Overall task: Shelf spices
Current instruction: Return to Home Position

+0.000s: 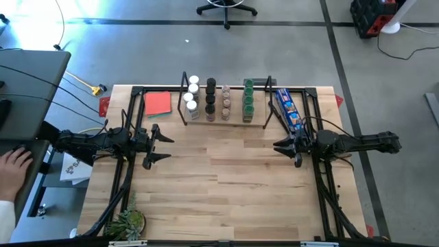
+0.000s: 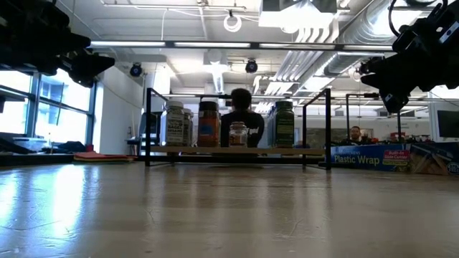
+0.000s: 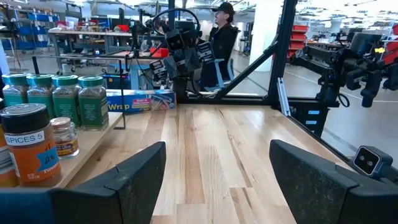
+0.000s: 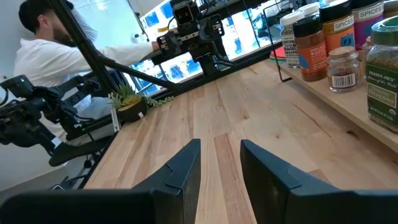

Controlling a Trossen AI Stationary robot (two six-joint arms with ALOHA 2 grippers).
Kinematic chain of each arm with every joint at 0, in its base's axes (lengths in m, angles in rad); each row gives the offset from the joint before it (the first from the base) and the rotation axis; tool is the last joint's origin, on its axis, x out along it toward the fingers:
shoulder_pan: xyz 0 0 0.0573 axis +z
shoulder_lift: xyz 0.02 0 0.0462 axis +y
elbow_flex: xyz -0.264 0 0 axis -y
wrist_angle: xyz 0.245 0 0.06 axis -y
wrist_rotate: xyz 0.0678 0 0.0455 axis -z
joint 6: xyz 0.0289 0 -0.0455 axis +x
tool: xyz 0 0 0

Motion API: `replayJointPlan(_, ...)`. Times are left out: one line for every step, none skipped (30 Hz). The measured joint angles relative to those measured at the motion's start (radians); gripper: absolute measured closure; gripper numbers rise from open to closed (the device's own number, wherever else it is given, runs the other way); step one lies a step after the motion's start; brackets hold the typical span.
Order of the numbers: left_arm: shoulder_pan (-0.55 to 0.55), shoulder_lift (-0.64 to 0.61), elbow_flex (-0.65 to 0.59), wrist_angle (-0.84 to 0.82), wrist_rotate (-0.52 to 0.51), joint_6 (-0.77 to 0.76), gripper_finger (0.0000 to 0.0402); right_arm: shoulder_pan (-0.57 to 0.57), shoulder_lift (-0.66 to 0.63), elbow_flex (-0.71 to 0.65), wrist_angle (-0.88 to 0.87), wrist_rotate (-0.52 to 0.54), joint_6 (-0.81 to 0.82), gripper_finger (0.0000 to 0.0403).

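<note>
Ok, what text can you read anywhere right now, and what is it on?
"SPICES 5": label of the black-capped jar on the shelf.
"TRADER JOE'S": label of the green jar.
"Plastic Wrap": side of the blue box.
The smaller print on the jars and the box is too blurred to read.

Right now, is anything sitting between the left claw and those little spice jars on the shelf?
Nothing visible. Only bare light wooden table lies between the open left claw and the small clear spice jars on the black-framed wooden shelf.

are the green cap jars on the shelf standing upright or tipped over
Upright. In the left wrist view the green-capped jars stand in a row, caps up, on the shelf.
</note>
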Motion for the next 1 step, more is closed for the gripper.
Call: replayJointPlan(0.0,0.0,0.0,0.0,0.0,0.0,0.0119,0.0,0.0,0.0,0.0,0.0,0.0,0.0295)
